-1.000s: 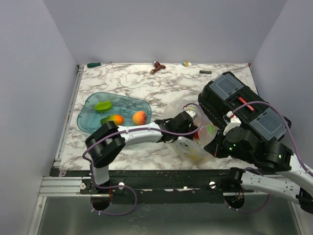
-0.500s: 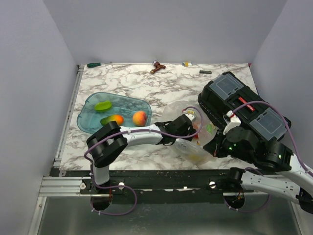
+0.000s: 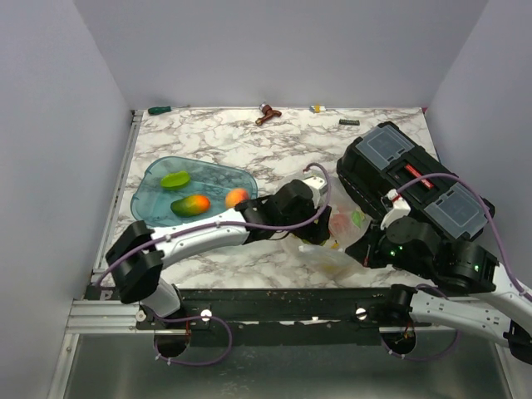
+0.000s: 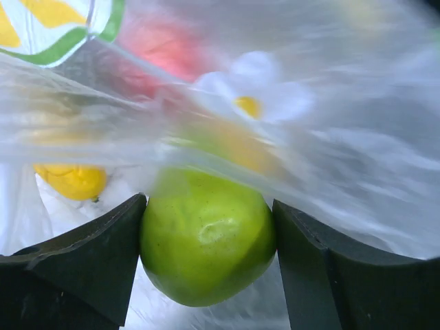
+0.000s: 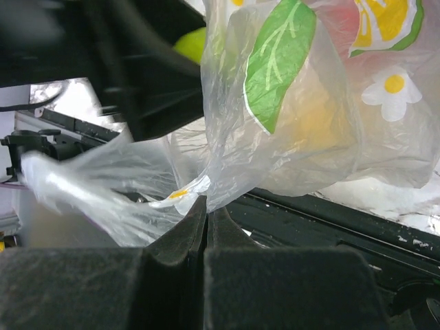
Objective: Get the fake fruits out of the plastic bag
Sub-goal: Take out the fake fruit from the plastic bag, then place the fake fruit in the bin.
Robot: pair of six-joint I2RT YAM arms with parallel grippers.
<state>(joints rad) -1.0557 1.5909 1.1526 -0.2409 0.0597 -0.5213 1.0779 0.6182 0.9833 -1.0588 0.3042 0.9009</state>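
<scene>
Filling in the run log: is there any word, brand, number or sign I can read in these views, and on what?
No readable text in any view.
plastic bag: printed pictures only, a leaf, a daisy, citrus slices; no words.
green fruit between the left fingers: plain, no mark.
black case: no legible label.
small items at the table's far edge: too small to read.

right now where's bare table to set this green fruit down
Widest bare marble lies behind the teal tray, left of the black case. The tray's back-right part is also free. Crowded around the plastic bag, against the case.
</scene>
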